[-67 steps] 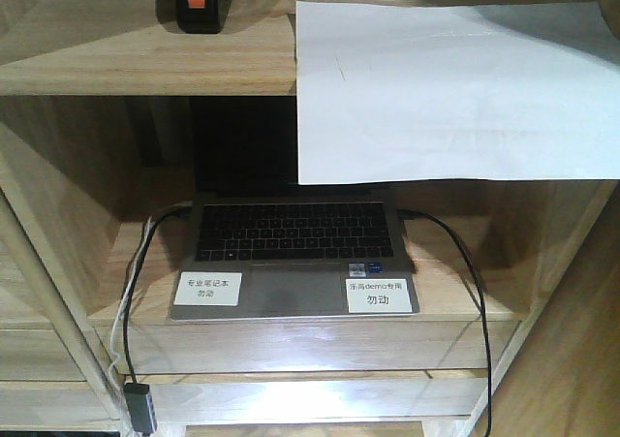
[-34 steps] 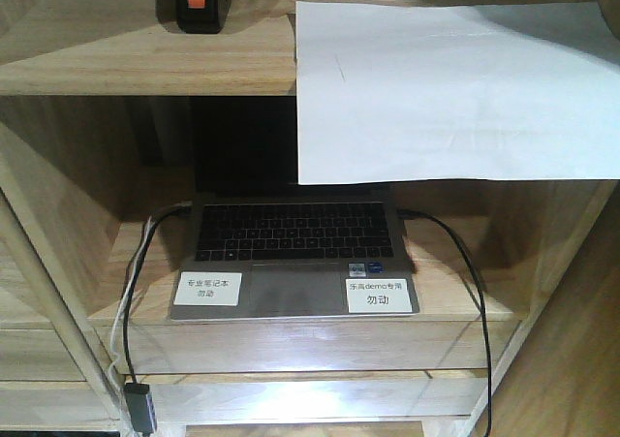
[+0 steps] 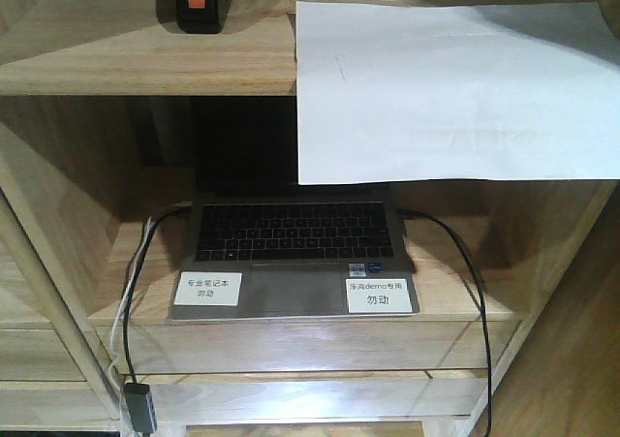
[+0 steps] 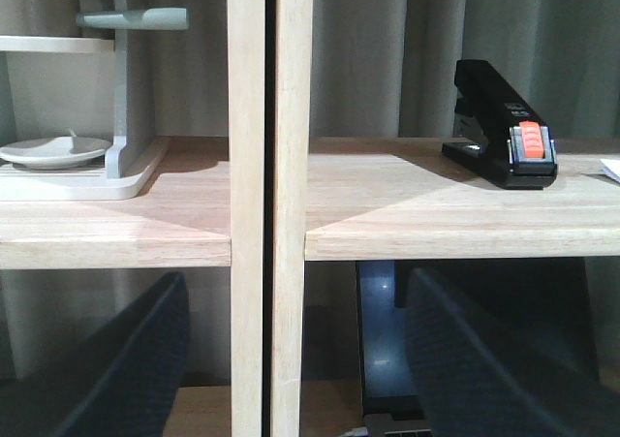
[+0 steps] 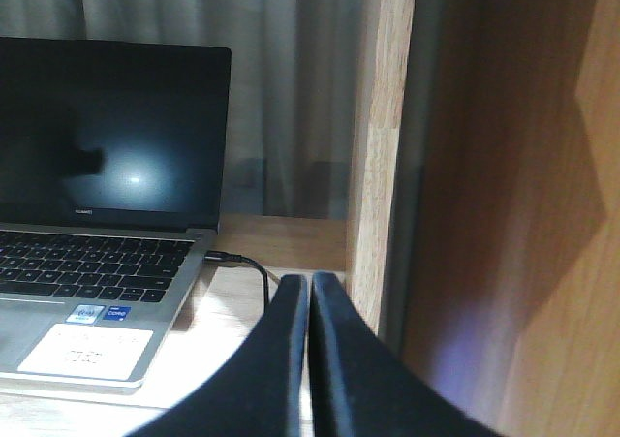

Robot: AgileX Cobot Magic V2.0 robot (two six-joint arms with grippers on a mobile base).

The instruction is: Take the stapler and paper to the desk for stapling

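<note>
Front-facing view: stapler (image 3: 199, 1) stands on upper shelf (image 3: 126, 59), left of paper (image 3: 455, 88), apart from it. Paper lies on same shelf, front part overhanging above laptop (image 3: 291, 253). Wrist views: left jaws spread wide; right jaws pressed together, near laptop's right side.

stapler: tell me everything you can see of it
The stapler is black, plastic by its look, with an orange patch in a silvery frame on its near end. Its far end stands higher than its near end. It rests on the upper light-wood shelf board, left of the paper in the front view, with a gap between them. Nothing grips it. The front view crops its top.
</note>
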